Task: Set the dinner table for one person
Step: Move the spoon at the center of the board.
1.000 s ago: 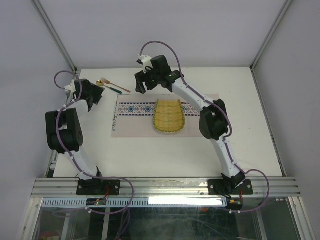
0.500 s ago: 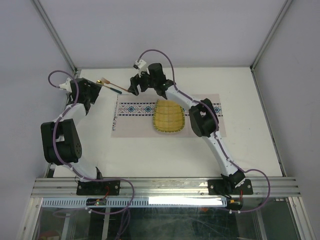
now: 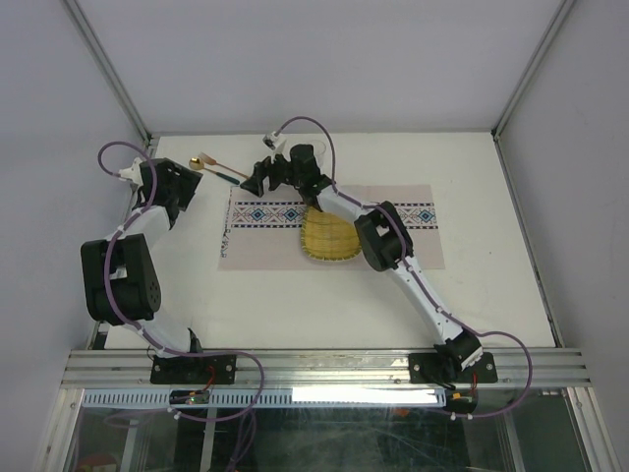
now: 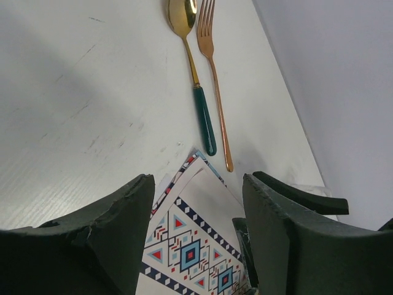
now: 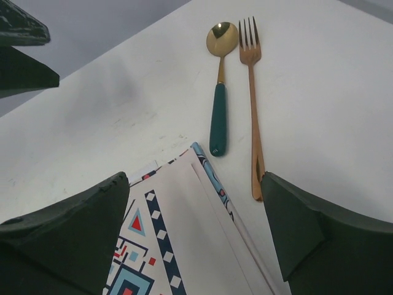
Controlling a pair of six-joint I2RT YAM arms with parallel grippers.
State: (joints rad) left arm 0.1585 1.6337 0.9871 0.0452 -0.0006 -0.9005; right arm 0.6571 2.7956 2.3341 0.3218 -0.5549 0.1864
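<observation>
The dinner table (image 3: 295, 305) is a wide white top. A pale placemat (image 3: 265, 241) with a blue-red patterned band lies on it and bears a yellow woven tray (image 3: 329, 236). Off the mat's back-left corner lie a gold spoon (image 3: 200, 163) with a green handle (image 5: 218, 120) and a copper fork (image 5: 253, 110), side by side. My right gripper (image 3: 254, 179) hangs open over that mat corner (image 5: 178, 233), its jaws wide and nothing between them (image 5: 195, 184). My left gripper (image 3: 182, 187) stands open just left of the mat, looking at the same corner (image 4: 196, 246), spoon (image 4: 196, 80) and fork (image 4: 216, 92).
Metal posts and grey walls close the table at the back and on both sides. A metal rail (image 3: 324, 366) with both arm bases runs along the near edge. The right arm stretches across the woven tray. The two grippers stand close together near the cutlery.
The right arm has reached left, from above the mat's back edge to its back-left corner, with its jaws spreading wider. The left gripper shifted slightly upward and opened a little.
</observation>
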